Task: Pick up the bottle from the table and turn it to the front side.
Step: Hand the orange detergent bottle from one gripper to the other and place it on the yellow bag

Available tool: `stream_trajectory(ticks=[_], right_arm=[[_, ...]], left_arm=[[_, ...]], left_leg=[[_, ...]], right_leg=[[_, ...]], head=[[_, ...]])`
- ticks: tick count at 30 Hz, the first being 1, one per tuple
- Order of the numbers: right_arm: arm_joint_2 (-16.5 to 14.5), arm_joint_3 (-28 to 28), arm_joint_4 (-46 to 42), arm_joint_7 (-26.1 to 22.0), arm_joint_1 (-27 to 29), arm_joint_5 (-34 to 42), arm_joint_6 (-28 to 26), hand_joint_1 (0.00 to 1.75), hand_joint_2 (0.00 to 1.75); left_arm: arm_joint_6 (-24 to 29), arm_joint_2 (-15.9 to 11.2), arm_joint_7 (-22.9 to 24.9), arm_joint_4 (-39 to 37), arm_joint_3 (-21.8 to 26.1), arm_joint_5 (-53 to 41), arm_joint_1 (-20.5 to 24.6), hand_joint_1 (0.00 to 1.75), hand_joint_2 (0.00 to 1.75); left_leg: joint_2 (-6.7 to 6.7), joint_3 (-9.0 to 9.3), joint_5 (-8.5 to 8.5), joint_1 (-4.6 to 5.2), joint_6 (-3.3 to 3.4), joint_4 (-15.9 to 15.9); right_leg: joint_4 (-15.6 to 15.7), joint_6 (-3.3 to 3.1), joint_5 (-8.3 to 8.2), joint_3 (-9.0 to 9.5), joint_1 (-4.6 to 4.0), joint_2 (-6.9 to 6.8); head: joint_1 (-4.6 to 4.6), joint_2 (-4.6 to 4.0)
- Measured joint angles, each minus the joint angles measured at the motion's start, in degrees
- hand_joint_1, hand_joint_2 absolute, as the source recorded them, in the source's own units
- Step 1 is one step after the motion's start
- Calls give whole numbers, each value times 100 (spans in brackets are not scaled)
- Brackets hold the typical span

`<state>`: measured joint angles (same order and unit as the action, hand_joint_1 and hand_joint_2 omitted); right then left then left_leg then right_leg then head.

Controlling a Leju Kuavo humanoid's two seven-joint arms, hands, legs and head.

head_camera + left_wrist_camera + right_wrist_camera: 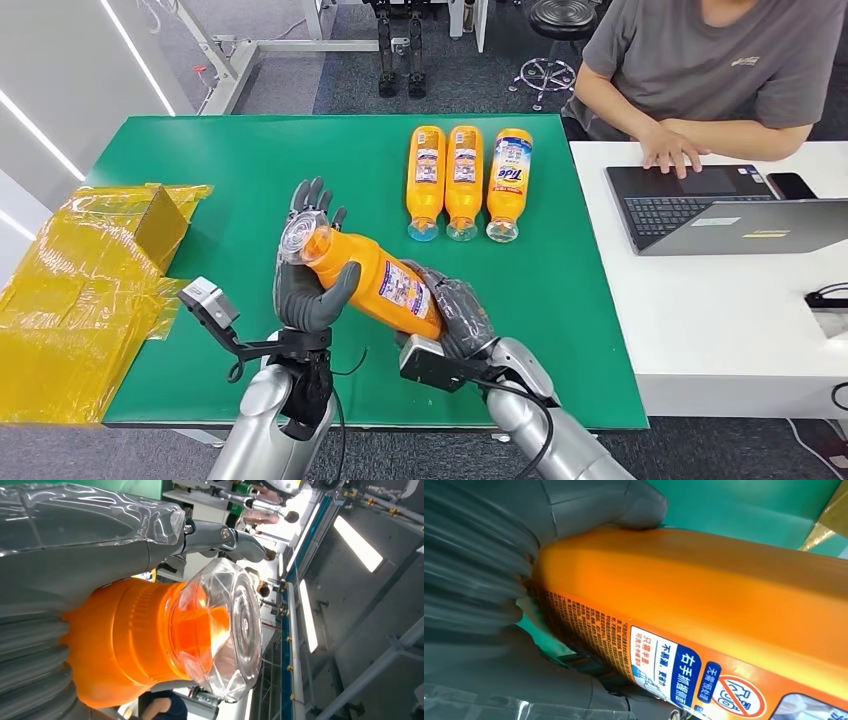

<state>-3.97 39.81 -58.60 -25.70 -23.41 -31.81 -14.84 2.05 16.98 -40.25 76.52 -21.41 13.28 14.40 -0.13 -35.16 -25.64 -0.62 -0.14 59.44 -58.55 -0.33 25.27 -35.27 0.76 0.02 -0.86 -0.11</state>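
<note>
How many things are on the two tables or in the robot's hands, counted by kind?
Orange detergent bottles with clear caps: 4, one held by both hands, three lying in a row
Yellow plastic-wrapped cardboard boxes: 1
Grey open laptops: 1
Black phones: 1
Total: 7

Silver tubular arms end in the dark grey left hand (305, 275) and right hand (455, 310), with black cables and wrist camera brackets.
</note>
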Motion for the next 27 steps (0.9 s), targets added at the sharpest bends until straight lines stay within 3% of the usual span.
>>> stream_trajectory(ticks=[15,16,19,20,27], right_arm=[[-87,67,314,-84,-252,-110,313,175,175],[-92,70,331,-89,-264,-120,330,175,175],[-104,84,384,-99,-301,-149,367,175,175],[-108,88,400,-99,-312,-162,371,175,175],[-161,91,474,-86,-355,-212,424,175,175]], left_arm=[[77,0,-1,0,192,-167,-44,0,175],[97,0,-1,0,203,-182,-46,10,175],[159,0,-1,0,227,-238,-52,137,175],[178,0,-1,0,233,-255,-54,171,175],[406,-1,-1,41,253,-372,-59,175,175]], left_leg=[[-1,0,0,0,0,0],[-1,0,0,0,0,0],[-1,0,0,0,0,0],[-1,0,0,0,0,0],[-1,0,0,0,0,0]], right_leg=[[0,0,0,0,0,-1],[0,0,0,0,0,-1],[0,0,0,0,0,-1],[0,0,0,0,0,-1],[0,0,0,0,0,-1]], head=[[0,0],[0,0],[0,0],[1,0],[1,0]])
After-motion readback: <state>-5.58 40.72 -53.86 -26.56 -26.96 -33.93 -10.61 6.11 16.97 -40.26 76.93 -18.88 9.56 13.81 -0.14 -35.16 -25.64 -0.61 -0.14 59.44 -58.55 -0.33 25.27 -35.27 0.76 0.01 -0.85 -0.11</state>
